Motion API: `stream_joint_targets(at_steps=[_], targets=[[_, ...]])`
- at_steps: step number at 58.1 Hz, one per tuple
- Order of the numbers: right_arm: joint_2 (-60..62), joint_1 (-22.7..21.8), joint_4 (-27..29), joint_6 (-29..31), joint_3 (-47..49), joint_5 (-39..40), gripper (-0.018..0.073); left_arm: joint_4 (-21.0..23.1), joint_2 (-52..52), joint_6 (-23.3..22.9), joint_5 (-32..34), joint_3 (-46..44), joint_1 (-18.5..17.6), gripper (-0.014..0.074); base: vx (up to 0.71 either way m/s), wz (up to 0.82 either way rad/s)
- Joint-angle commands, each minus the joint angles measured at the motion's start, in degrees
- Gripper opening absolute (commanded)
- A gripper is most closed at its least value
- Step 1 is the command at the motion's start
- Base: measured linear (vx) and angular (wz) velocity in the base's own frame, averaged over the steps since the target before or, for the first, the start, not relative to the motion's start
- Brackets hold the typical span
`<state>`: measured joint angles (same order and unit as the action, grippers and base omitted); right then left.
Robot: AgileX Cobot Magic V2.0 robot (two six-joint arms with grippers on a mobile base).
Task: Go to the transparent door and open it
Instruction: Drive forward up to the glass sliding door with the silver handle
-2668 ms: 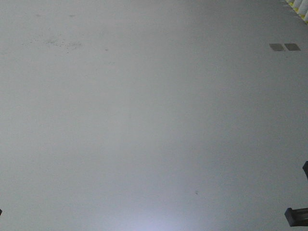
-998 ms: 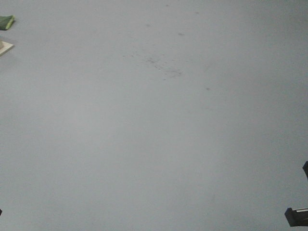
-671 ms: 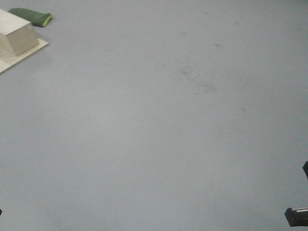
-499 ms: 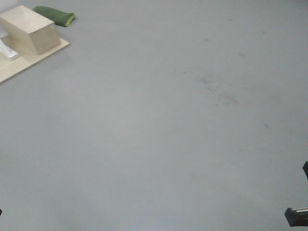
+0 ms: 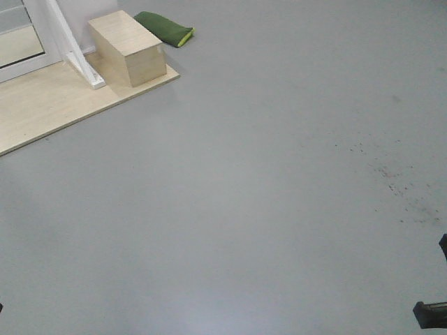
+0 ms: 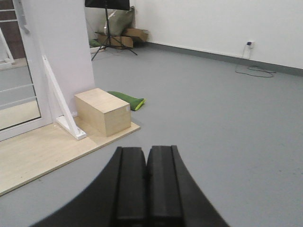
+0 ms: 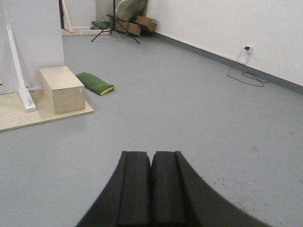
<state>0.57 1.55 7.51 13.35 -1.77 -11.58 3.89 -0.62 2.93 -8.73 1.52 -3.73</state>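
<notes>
Pincer state: left pincer (image 6: 146,156) and right pincer (image 7: 151,161) each have pads pressed together, holding nothing. Location: transparent door (image 6: 19,71) stands well ahead and to the left of the left pincer, beyond the slanted white brace (image 6: 59,104) and the wooden box (image 6: 102,111). Handling judgement: glass in a metal frame, probably heavy, rigid and fragile, running sideways on a track. Take hold at the grey pull (image 6: 21,21) on the stile, never on the glass; apply steady sideways force

Grey floor (image 5: 244,195), dark-speckled near its right edge; pale wood box (image 5: 129,45) and platform (image 5: 49,108); green cushion (image 5: 162,26), yellow-tipped; white-barred door (image 5: 17,35).
</notes>
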Motion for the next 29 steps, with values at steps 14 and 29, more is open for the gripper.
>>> stream_joint_targets(at_steps=[14, 29], targets=[[0.8, -0.1, -0.1, 0.2, -0.8, 4.7, 0.0, 0.1, -0.7, -0.5, 4.9, 1.7, -0.2, 0.0003, 0.47, 0.39], [0.8, -0.1, -0.1, 0.2, -0.8, 4.8, 0.0, 0.1, -0.7, -0.5, 4.9, 1.7, -0.2, 0.0003, 0.45, 0.43]])
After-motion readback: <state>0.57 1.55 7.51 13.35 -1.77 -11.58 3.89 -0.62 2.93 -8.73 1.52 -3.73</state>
